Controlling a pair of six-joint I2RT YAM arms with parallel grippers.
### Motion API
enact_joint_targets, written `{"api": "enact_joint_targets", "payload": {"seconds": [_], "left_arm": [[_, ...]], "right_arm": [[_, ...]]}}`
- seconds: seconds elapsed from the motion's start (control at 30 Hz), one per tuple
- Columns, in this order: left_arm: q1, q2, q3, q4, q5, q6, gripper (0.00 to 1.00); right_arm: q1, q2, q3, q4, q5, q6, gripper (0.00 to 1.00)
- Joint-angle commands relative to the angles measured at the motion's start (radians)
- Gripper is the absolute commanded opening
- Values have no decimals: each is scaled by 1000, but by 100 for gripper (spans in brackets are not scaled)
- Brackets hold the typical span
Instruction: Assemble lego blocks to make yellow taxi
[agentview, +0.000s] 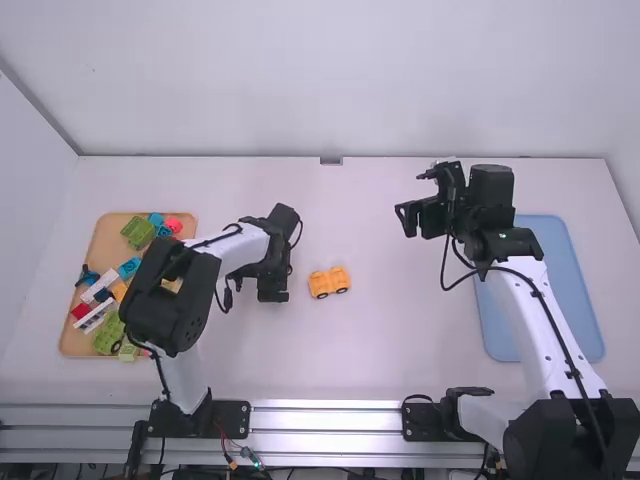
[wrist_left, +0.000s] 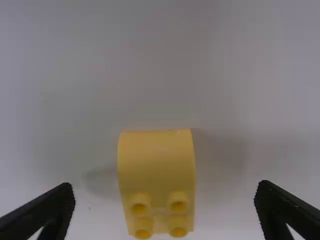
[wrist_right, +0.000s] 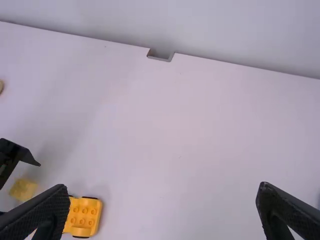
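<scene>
In the high view my left gripper (agentview: 273, 291) is low over the table, left of the yellow-orange car base (agentview: 330, 283), which stands on dark wheels. The left wrist view has my left gripper (wrist_left: 166, 192) open, with a curved yellow brick (wrist_left: 157, 172) with studs between its spread fingers, not held. That yellow brick (wrist_right: 23, 189) also lies beside the left gripper's dark fingertip in the right wrist view, where the studded car base (wrist_right: 84, 216) is partly behind a finger. Raised at the right, my right gripper (agentview: 414, 200) is open; in its wrist view the right gripper (wrist_right: 162, 194) holds nothing.
A wooden tray (agentview: 101, 240) with several coloured blocks stands at the far left, partly behind the left arm. A blue tray (agentview: 560, 280) lies at the right, partly under the right arm. The back wall (agentview: 330, 80) rises behind the table's far edge.
</scene>
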Motion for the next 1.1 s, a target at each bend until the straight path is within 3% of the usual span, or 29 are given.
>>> {"api": "enact_joint_targets", "payload": {"seconds": [0.0,0.2,0.4,0.57,0.6,0.77,1.07], "left_arm": [[-3,8,-2,-11,2,10,99],[16,-7,38,-62,12,67,99],[57,-44,225,-248,16,416,99],[67,-46,404,-326,-100,1063,100],[63,-46,435,-319,-144,1300,99],[61,-46,448,-232,-288,1944,99],[61,-46,444,-251,-291,2441,99]], "right_arm": [[4,6,36,-2,-9,4,98],[4,6,36,-3,-9,4,98],[4,6,36,-2,-9,5,98],[4,6,36,-2,-9,4,99],[4,6,36,-3,-9,4,98],[4,6,36,-2,-9,5,98],[4,6,36,2,-6,4,98]]}}
